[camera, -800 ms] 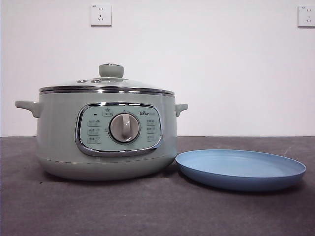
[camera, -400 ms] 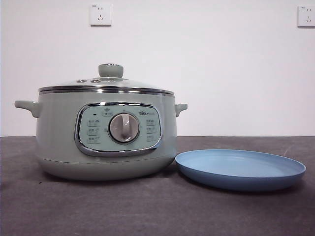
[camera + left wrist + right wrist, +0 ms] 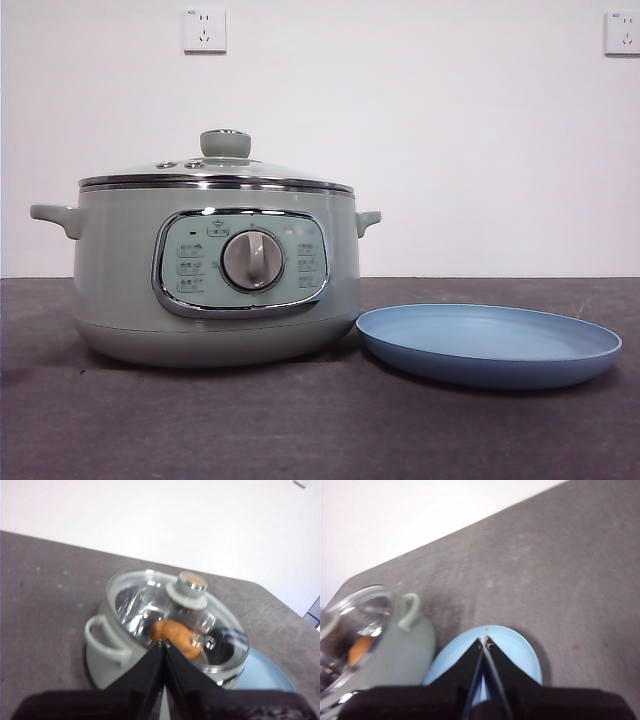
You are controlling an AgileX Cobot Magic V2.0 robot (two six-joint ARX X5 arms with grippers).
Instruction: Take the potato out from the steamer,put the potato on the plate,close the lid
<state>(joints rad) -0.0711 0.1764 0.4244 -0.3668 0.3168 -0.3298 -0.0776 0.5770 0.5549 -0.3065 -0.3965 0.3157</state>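
Overhead, both grippers, left (image 3: 164,642) and right (image 3: 484,640), hover closed; potato (image 3: 176,636) sits under the lid (image 3: 216,172), plate (image 3: 489,343) at three o'clock of steamer (image 3: 215,270).

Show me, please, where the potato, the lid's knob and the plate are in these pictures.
potato (image 3: 176,636): left wrist view, on its orange-brown skin seen through the glass lid.
lid's knob (image 3: 226,143): front view, on the pale green side of the knob.
plate (image 3: 490,365): front view, on its near outer rim.

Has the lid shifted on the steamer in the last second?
No. In the front view the lid sits closed on the steamer, its knob at the same spot below the wall socket as before.
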